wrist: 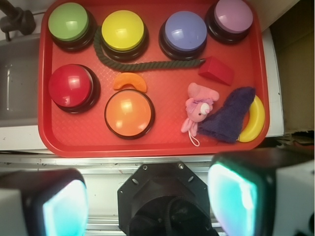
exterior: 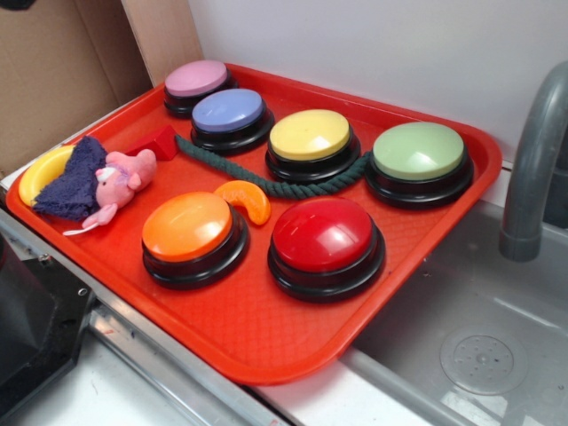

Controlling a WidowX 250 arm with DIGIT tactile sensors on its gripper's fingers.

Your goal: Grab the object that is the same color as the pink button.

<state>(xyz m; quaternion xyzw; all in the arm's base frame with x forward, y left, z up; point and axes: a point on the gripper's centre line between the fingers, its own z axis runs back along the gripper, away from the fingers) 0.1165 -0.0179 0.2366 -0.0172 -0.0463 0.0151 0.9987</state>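
Note:
The object, a small pink plush animal (exterior: pixel 120 177) (wrist: pixel 197 109), lies at the left end of the red tray (exterior: pixel 266 328), its pale tail pointing at the tray's front rim. It leans against a dark blue fuzzy cloth (exterior: pixel 75 182) (wrist: pixel 229 118). The pink button (exterior: pixel 195 80) (wrist: pixel 233 15) sits in the tray's far left corner. In the wrist view my gripper (wrist: pixel 150 201) hangs high above the counter in front of the tray, well short of the toy. Its fingers (wrist: pixel 231 196) stand wide apart with nothing between them. The exterior view does not show the gripper.
The tray also holds lavender-blue (exterior: pixel 229 114), yellow (exterior: pixel 311 138), green (exterior: pixel 419 153), orange (exterior: pixel 188 229) and red (exterior: pixel 324 238) buttons, a green rope (exterior: pixel 266 182), an orange slice (exterior: pixel 247 200), a red block (exterior: pixel 155 142) and a yellow curved piece (exterior: pixel 35 173). A grey faucet (exterior: pixel 532 160) rises over the sink on the right.

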